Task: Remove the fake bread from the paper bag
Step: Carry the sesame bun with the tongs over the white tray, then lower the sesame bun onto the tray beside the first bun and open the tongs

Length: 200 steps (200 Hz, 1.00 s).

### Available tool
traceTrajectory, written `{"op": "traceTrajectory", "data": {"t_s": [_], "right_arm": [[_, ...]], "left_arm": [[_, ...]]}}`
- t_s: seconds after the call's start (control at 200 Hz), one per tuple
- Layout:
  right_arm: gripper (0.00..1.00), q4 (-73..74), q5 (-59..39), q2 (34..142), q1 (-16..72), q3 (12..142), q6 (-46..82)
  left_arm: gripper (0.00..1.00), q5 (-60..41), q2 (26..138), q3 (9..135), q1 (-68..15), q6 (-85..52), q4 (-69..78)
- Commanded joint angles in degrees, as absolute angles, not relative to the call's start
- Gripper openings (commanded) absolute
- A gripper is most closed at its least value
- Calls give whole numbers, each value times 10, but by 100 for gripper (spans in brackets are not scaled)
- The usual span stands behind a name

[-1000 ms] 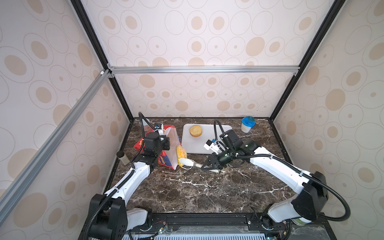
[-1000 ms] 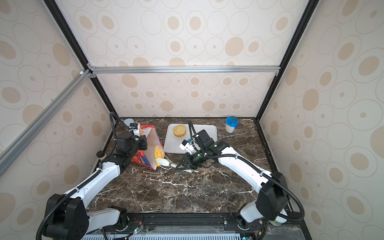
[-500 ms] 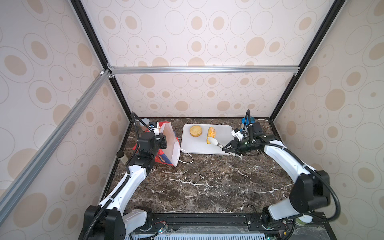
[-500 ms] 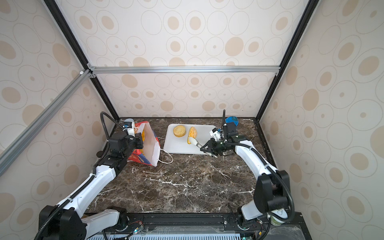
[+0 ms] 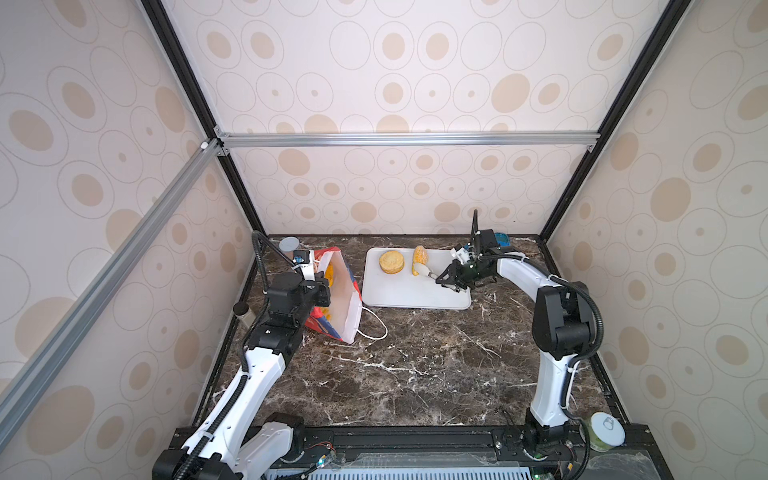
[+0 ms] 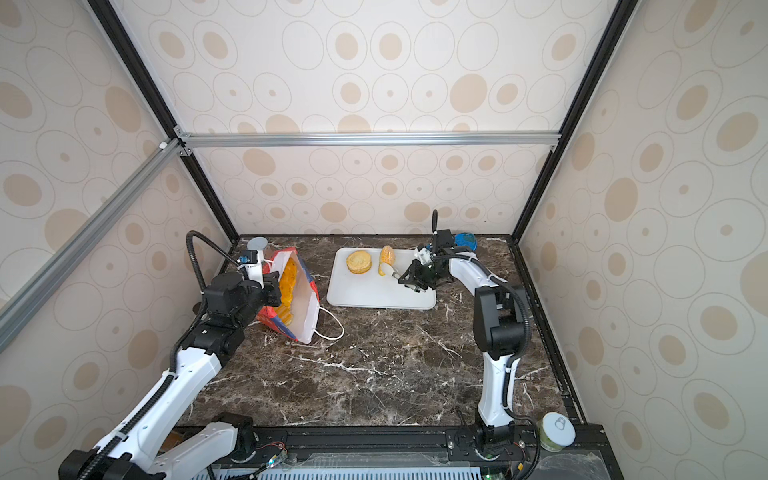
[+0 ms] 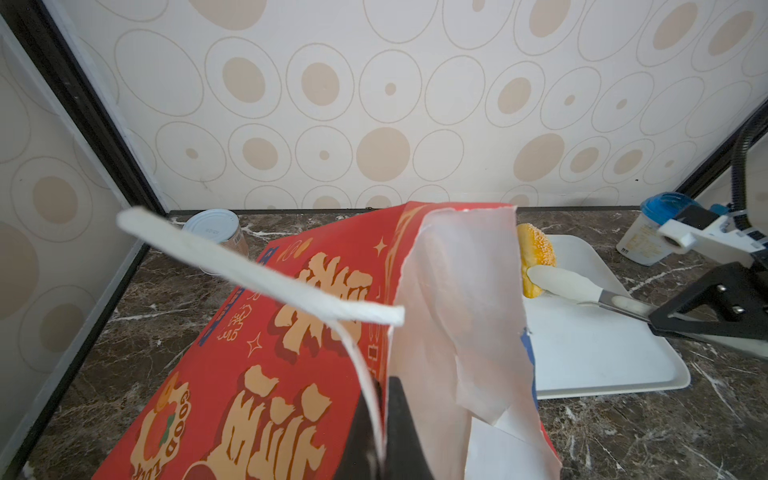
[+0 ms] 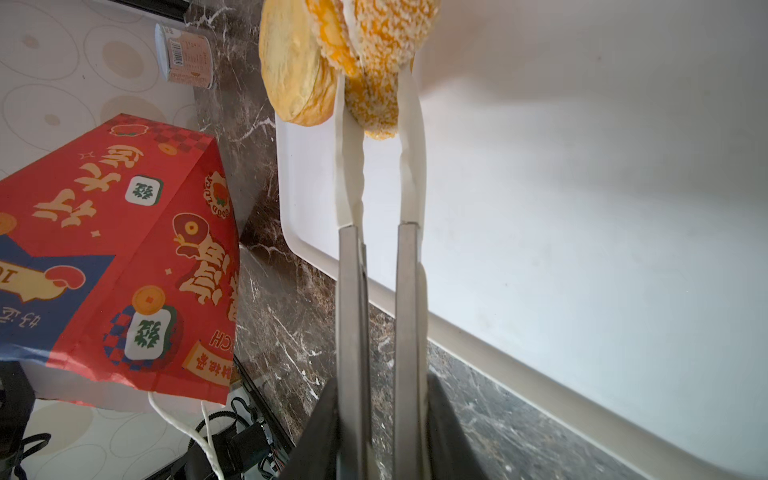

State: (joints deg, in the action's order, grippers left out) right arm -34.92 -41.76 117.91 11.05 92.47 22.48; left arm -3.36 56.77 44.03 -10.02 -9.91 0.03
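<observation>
On the marble counter (image 5: 415, 365), the red paper bag (image 5: 343, 299) leans at the far left. The clenched left tool (image 7: 380, 419) pinches its rim, that arm bent low beside it, and fake bread (image 6: 286, 286) shows inside. Over the white tray (image 5: 407, 291) the right arm reaches left, and the right tool (image 5: 440, 280), narrowly parted, grips the seeded oval (image 5: 420, 255) beside the round bun (image 5: 391, 262).

Tall red paper bag (image 6: 305, 299) hides most of the yellow toy bread pieces (image 6: 286, 284) inside; seeded orange-yellow oval bun (image 8: 382, 41) is cut off at the right wrist view's edge.
</observation>
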Motion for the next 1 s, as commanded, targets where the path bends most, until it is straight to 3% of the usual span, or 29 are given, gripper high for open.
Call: {"op": "traceTrajectory", "data": {"t_s": [0.0,0.25,0.325,0.475,0.6,0.995], "right_arm": [[0,-356,-451,1197,117,947,228],[0,-389,-461,1218,127,971,223],[6,-390,-465,1219,127,973,224],[27,-390,-478,1214,127,970,232],[36,-397,-478,1205,127,968,228],[41,-402,-479,1106,126,884,215]], "left_arm": [[0,-36,561,445,-98,-84,7],[0,-45,573,442,-98,-83,22],[0,-47,575,440,-98,-84,24],[0,-51,576,440,-98,-85,28],[0,-56,573,439,-98,-87,27],[0,-124,581,464,-99,-58,-16]]}}
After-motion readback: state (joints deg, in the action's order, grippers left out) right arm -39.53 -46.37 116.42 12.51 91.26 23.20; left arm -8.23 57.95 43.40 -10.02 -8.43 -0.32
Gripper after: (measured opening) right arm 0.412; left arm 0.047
